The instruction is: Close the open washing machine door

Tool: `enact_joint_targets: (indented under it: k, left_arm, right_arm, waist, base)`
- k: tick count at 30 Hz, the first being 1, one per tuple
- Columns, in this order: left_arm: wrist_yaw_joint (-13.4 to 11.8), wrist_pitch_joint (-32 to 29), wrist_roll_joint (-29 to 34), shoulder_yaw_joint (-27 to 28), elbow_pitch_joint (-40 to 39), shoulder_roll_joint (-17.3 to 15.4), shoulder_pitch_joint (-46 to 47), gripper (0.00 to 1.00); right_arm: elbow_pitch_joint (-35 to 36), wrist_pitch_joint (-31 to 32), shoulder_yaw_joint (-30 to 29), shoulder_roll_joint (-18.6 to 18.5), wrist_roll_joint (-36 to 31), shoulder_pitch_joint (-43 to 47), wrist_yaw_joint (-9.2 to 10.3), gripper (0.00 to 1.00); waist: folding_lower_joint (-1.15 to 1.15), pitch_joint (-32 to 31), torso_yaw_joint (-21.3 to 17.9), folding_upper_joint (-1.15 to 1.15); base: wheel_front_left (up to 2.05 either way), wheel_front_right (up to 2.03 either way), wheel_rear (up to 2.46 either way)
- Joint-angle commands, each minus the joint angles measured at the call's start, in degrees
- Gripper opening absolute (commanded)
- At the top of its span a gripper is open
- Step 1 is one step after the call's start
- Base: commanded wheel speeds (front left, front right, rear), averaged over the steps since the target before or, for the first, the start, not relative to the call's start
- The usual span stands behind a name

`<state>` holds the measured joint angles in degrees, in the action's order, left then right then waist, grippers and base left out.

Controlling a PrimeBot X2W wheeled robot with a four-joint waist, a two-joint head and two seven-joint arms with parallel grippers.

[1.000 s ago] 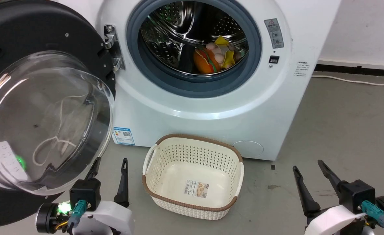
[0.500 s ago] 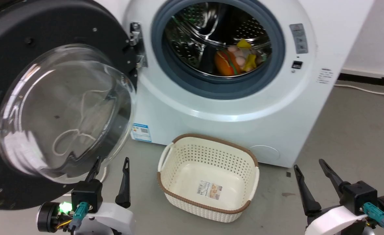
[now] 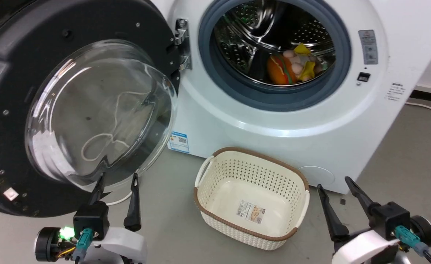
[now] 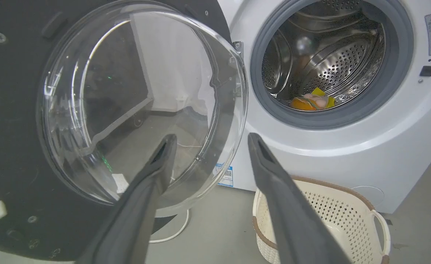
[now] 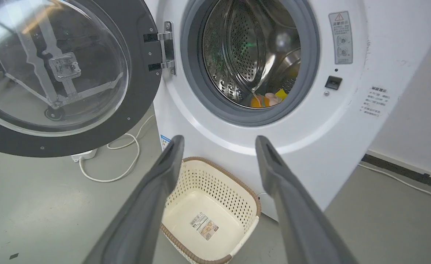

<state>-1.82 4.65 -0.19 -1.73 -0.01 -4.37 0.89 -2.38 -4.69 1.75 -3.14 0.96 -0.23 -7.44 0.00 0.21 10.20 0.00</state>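
The washing machine door [image 3: 80, 110] stands swung wide open at my left, hung on the metal hinge [image 3: 182, 44] at the left side of the port, its black rim facing me and its clear glass bowl [image 3: 98, 106] bulging my way. The washing machine [image 3: 274, 139] itself is the white box ahead and to the right, its steel drum [image 3: 259, 33] open inside a grey rubber ring [image 3: 274, 101], with an orange and yellow heap of soft toys [image 3: 292, 68] lying at the drum's bottom. My left fingers [image 3: 133, 205] are spread apart with nothing between them, tips pointing up just under the lower edge of the glass bowl; I cannot tell whether they touch it. My right fingers [image 3: 331, 216] are also apart and empty, low at my right, well away from the door. A cream perforated basket [image 3: 234, 233] sits empty on the grey floor [image 3: 402, 165] in front of the machine, between my two arms. A blue label [image 3: 179, 142] is stuck low on the machine's front, and a white cable [image 5: 124, 161] lies looped on the floor beneath the door.
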Motion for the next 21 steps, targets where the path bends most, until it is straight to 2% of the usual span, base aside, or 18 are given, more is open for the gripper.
enact_joint_targets:
  k: [1,21]
  left_arm:
    - [-0.3,0.6,-0.3,0.1,-0.4,-0.3,-0.6,1.0]
    - [-2.4,3.3,-0.4,0.1,-1.8,-0.6,-1.7,1.0]
  right_arm:
    - [-0.4,-0.6,0.4,0.1,-0.2,-1.1,-0.02,1.0]
    - [-2.6,-3.2,3.9,-0.7,1.6,-2.7,-0.02,1.0]
  waist:
    - [0.0,0.2,0.5,0.0]
    - [0.0,0.3,5.8,0.0]
  base:
    - [0.0,0.0,0.0]
    - [-0.06,-0.06,-0.06]
